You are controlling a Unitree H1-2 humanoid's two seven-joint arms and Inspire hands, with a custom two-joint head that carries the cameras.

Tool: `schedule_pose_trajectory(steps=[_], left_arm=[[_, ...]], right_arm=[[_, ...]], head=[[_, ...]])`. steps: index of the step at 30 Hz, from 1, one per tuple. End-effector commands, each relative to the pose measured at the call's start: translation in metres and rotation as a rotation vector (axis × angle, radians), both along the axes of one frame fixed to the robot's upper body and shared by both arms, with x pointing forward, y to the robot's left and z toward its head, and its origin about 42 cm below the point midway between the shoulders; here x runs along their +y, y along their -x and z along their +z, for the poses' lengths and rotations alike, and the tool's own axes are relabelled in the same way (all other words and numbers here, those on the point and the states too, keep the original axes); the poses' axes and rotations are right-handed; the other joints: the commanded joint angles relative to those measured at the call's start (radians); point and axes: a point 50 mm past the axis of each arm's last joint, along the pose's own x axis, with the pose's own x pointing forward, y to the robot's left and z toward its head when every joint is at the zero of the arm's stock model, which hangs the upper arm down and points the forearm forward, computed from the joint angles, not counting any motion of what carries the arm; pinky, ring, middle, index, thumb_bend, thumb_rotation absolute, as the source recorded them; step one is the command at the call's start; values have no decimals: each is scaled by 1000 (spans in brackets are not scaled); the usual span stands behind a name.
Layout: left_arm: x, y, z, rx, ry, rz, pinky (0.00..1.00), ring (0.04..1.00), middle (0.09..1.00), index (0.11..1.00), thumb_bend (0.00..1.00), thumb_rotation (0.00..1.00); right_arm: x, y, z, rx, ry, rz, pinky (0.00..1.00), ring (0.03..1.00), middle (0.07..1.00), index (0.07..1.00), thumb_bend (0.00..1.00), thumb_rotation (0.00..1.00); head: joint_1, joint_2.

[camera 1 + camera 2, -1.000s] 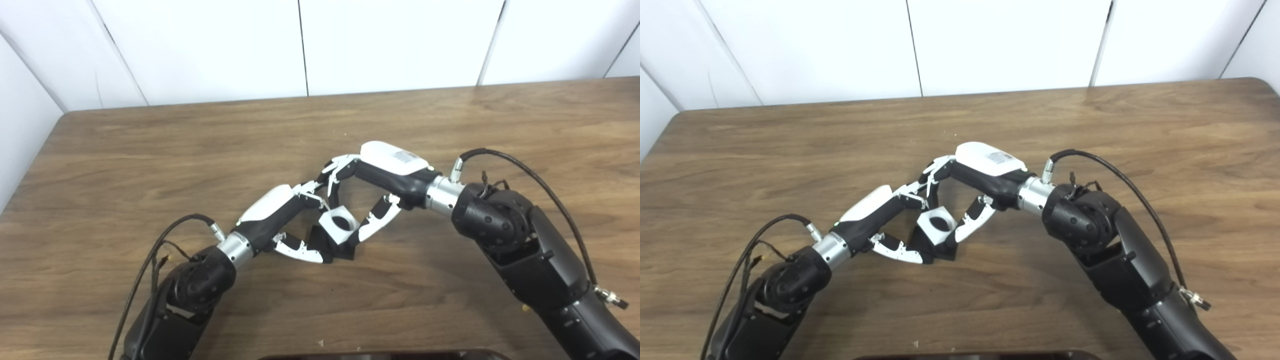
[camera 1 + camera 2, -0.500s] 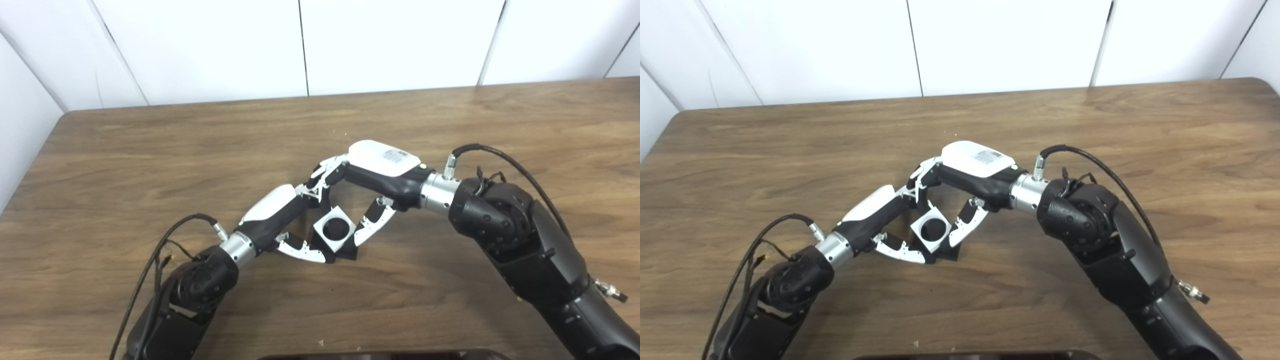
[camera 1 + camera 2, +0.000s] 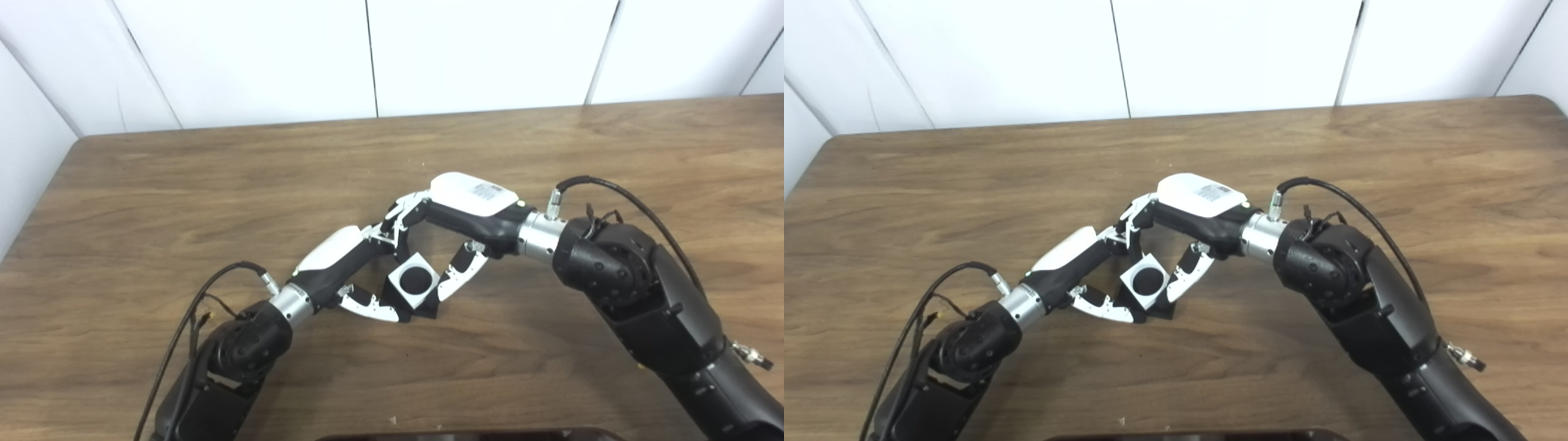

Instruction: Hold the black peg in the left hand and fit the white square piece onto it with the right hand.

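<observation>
The black peg (image 3: 416,280) stands on a black base (image 3: 427,310) on the wooden table (image 3: 184,184), near the middle. My left hand (image 3: 343,257) is shut on the base, thumb along its front edge. The white square piece (image 3: 407,293) sits over the peg, and the peg's black top fills its round hole. My right hand (image 3: 456,211) is shut on the white piece, fingers on its far side and thumb on its right side. The same shows in the right eye view, with the white piece (image 3: 1140,293) between both hands.
A dark object's edge (image 3: 465,436) shows at the bottom of the picture. White wall panels (image 3: 367,55) stand behind the table's far edge. Cables (image 3: 184,318) loop off both wrists.
The white piece was tilted above the peg with its hole empty. My right hand has levelled and lowered it, and the peg's top now fills the hole. My left hand stays put.
</observation>
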Motion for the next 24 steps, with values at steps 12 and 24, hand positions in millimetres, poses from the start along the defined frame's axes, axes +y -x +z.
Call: schedule_pose_trajectory(steps=[12, 24], left_arm=[[1, 2, -2, 16, -50, -26, 1000, 1000, 988, 492, 523, 69], [-4, 0, -3, 10, -45, -31, 1000, 1000, 985, 491, 523, 71]], right_arm=[[-2, -12, 11, -52, -23, -10, 843, 870, 790, 481, 516, 136], [-6, -7, 4, -39, -19, -17, 845, 868, 787, 482, 516, 134]], head=[[1, 6], [4, 10]])
